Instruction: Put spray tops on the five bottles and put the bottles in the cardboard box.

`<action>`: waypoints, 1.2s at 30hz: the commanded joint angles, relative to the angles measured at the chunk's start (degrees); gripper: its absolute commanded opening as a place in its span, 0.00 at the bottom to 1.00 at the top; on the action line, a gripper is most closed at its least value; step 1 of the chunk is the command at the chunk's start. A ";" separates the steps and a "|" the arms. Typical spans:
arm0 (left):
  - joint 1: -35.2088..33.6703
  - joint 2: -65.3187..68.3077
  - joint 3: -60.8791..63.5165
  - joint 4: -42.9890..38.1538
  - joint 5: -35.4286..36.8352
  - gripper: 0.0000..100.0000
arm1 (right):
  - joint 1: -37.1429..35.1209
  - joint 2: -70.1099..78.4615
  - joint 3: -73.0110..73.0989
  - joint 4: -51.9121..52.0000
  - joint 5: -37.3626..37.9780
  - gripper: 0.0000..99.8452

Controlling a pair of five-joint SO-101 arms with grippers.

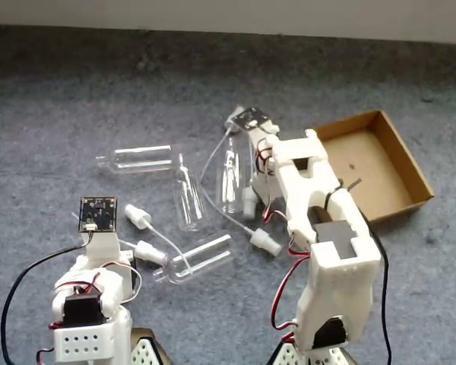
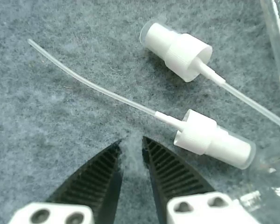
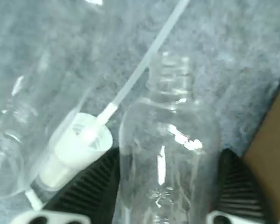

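Just beside the cardboard box, we find the right gripper clamped on a clear bottle. One jaw sits against each flank of the body, and the threaded neck pokes free beyond the tips. A spray top lies close against the bottle on the side away from the box, its thin tube slanting past the neck.

Farther from the box, the left gripper hangs low over the grey carpet with its jaws parted only a crack and nothing between them. A second spray top lies just ahead of the tips and a third spray top a little beyond it. Another bottle lies on its side, well apart from the box, with no top on it.

We judge the held bottle empty and thin-walled, so light, glossy and apt to slip or twist in the jaws. A hard pinch would likely dent it. The middle of the body looks the right place to hold, since it leaves the neck open for a top.

The spray tops look light as well. The stiff ribbed collar is where we would take one (never the tube, which is limp and will wag). The tube must find the bottle's mouth before the collar can seat.
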 commanded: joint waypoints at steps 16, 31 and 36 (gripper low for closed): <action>-0.84 -0.75 1.19 0.26 0.35 0.00 | 1.01 -39.52 2.33 13.32 0.09 0.08; -0.84 -0.75 1.19 0.26 0.35 0.00 | 0.92 -76.18 14.55 17.98 -10.64 0.08; -0.84 -0.75 1.19 0.26 0.35 0.00 | 0.92 -87.16 30.73 10.15 -13.80 0.08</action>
